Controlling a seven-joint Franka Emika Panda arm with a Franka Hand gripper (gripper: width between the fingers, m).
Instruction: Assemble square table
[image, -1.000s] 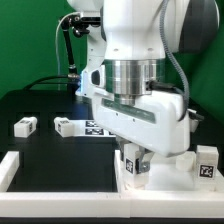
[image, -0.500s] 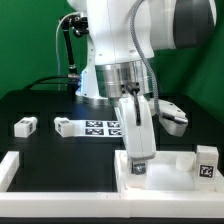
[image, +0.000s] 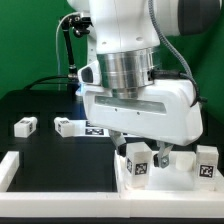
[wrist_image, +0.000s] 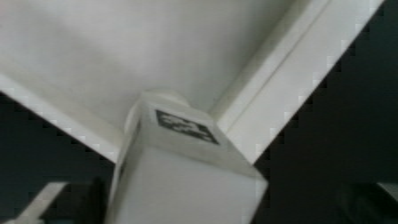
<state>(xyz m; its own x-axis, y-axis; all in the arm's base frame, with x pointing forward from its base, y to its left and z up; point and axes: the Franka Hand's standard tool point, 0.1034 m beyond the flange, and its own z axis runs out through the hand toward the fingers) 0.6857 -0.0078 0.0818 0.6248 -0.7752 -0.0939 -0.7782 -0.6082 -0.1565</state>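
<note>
The square table's white panel (image: 170, 178) lies at the front, right of the middle in the exterior view. A short white tagged leg (image: 138, 161) stands upright on its near left corner, and a second leg (image: 207, 161) stands at its right corner. My gripper (image: 143, 154) hangs over the first leg, open, with a finger on either side and a gap to each. In the wrist view that leg (wrist_image: 178, 170) fills the middle between my gripper (wrist_image: 214, 208) and rises from the panel (wrist_image: 107, 60) beside its raised rim.
Two loose legs (image: 25, 125) (image: 65, 127) lie on the black table at the exterior view's left. The marker board (image: 98, 128) lies behind the gripper. A long white border bar (image: 10, 166) runs along the left and front edges.
The wrist has turned back round over the leg and the jaws have spread apart, letting go of the upright leg. The leg stays standing on the panel.
</note>
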